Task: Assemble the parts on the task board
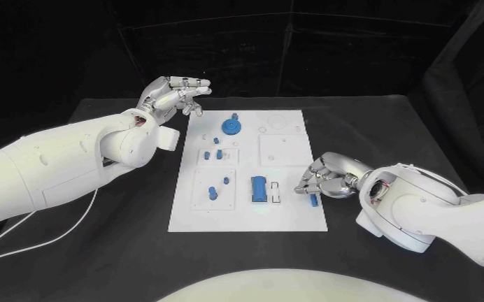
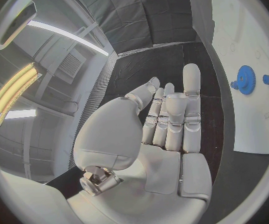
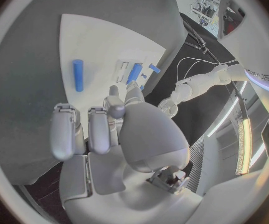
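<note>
The white task board [image 1: 292,207] lies mid-table. A blue gear [image 1: 233,128] stands near its far end, also seen from the left wrist [image 2: 245,79]. Small blue parts [image 1: 212,154] and a blue block [image 1: 259,189] sit in its left and middle sections. A blue peg [image 1: 314,200] lies loose at the board's near right edge. My right hand [image 1: 328,176] hovers right beside the peg [image 3: 78,75], fingers [image 3: 64,132] curled in, holding nothing. My left hand [image 1: 177,96] is raised beyond the board's far left corner, fingers [image 2: 172,117] stretched out, empty.
The black table [image 1: 111,239] surrounds the board, with bare room on both sides and in front. A white cable [image 1: 61,235] trails across the table at the near left. My left arm [image 3: 197,84] appears across the board in the right wrist view.
</note>
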`<state>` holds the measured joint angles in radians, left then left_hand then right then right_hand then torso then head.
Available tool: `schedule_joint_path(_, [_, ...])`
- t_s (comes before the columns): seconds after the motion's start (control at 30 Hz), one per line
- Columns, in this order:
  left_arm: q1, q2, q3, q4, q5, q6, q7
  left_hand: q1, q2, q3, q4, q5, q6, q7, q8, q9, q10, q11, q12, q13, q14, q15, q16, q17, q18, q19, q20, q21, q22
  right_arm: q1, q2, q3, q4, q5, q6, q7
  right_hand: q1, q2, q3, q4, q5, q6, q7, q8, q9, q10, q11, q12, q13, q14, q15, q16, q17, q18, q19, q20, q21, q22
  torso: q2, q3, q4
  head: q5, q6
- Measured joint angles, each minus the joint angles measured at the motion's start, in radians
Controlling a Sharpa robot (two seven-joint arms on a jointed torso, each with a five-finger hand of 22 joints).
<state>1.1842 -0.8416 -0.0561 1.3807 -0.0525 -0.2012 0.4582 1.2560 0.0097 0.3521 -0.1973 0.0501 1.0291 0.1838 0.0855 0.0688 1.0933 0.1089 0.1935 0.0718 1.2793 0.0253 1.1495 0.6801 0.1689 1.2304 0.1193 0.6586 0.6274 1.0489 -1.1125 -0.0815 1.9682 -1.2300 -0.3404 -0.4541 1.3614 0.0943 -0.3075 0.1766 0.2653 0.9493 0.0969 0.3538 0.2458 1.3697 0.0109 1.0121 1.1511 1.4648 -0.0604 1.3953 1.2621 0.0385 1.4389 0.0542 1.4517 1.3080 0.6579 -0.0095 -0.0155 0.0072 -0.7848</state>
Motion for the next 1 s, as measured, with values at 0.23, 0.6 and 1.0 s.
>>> schedule_joint_path(0.23, [0.000,0.005,-0.006,-0.003,0.000,0.000,0.000,0.000,0.000,0.000,0.000,0.000,0.000,0.000,0.000,0.000,0.000,0.000,0.000,0.000,0.000,0.000,0.000,0.000,0.000,0.000,0.000,0.000,0.000,0.001,-0.042,-0.001,0.000,-0.081,-0.003,-0.016,0.003,-0.003,-0.013,-0.001,-0.006,0.010,0.002,-0.009,-0.003,0.018,0.009,0.051,0.040,0.002,0.005,0.012,0.024,0.000,0.020,0.008,0.018,0.000,-0.005,0.0019,-0.0129,-0.010,0.001])
schedule_joint_path(0.6, [0.000,0.005,-0.017,-0.004,0.000,0.001,0.000,0.000,0.000,0.000,0.000,0.000,0.000,0.000,0.000,0.000,0.000,0.000,0.000,0.000,-0.004,-0.004,0.000,-0.002,0.000,0.000,0.000,0.000,-0.001,-0.004,-0.016,-0.002,-0.039,-0.200,0.000,-0.082,-0.024,-0.012,-0.036,0.023,-0.006,0.040,-0.011,0.002,0.007,0.069,0.007,0.159,0.121,0.002,0.005,0.046,0.046,0.000,0.023,0.005,0.031,0.000,-0.007,0.0037,-0.0172,-0.022,0.004])
schedule_joint_path(1.0, [0.000,0.002,-0.021,-0.003,0.000,0.003,0.000,0.000,0.000,-0.003,0.003,0.000,0.000,0.000,0.000,0.000,0.000,0.000,0.000,0.000,-0.004,-0.004,0.000,-0.002,0.000,0.000,0.000,-0.004,-0.001,-0.032,0.039,-0.003,-0.072,-0.256,0.030,-0.139,-0.027,-0.013,-0.037,0.023,0.044,0.040,-0.011,0.002,0.013,0.073,0.003,0.173,0.126,0.002,0.005,0.051,0.046,0.000,0.023,0.005,0.035,0.000,-0.006,0.0017,-0.0147,-0.022,-0.006])
